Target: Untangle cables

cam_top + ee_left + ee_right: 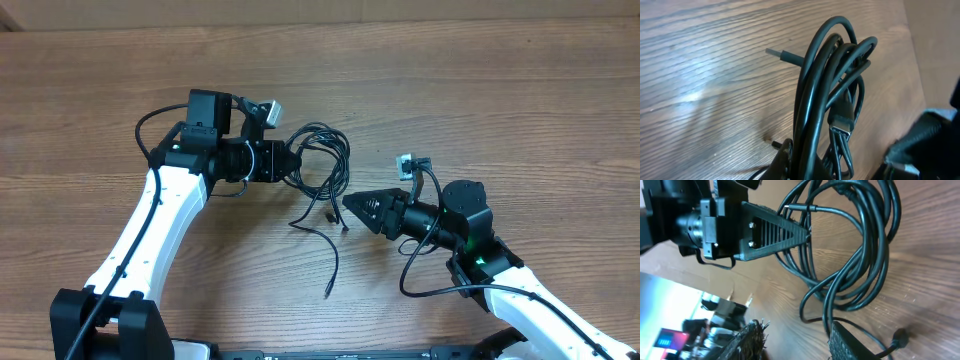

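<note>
Several thin black cords with small plug ends (325,158) form one looped bundle above the brown wooden table (500,90), clamped in the left gripper (293,163). We find the right gripper (350,203), jaws apart, just beside the loose tails (333,255), which trail toward the robot's base.

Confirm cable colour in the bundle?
Black, with a slight dark-green cast; the cables show best in the left wrist view.

Fig.: cables (345,165), thin blk cords w/ small plugs, are bunching as one looped bundle in my L claw (297,163); one strand (336,260) is trailing loose toward me.
</note>
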Controlling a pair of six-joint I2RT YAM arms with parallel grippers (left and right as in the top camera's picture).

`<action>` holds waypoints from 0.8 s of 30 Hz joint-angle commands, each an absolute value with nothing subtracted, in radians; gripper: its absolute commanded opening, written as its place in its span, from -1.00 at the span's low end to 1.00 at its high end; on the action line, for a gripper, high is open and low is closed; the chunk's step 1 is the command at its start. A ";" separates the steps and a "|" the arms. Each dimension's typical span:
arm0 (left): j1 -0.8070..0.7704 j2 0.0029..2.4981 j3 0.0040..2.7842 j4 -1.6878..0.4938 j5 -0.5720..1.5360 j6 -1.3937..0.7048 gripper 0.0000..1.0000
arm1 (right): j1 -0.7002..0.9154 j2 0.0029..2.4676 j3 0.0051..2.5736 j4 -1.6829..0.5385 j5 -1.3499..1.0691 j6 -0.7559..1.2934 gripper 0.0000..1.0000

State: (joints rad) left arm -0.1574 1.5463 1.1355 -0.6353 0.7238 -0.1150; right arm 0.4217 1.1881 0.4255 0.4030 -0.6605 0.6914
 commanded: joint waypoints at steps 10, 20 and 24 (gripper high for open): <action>-0.165 1.530 1.150 -0.635 0.828 -0.060 -0.92 | 0.426 1.172 0.678 0.043 -0.405 0.353 -0.04; -0.171 1.530 1.150 -0.635 0.835 -0.361 -0.92 | 0.628 1.183 0.754 -0.116 0.125 0.175 0.06; -0.206 1.530 1.150 -0.639 0.844 -0.390 -0.91 | 0.714 1.209 0.754 -0.114 0.348 0.133 0.05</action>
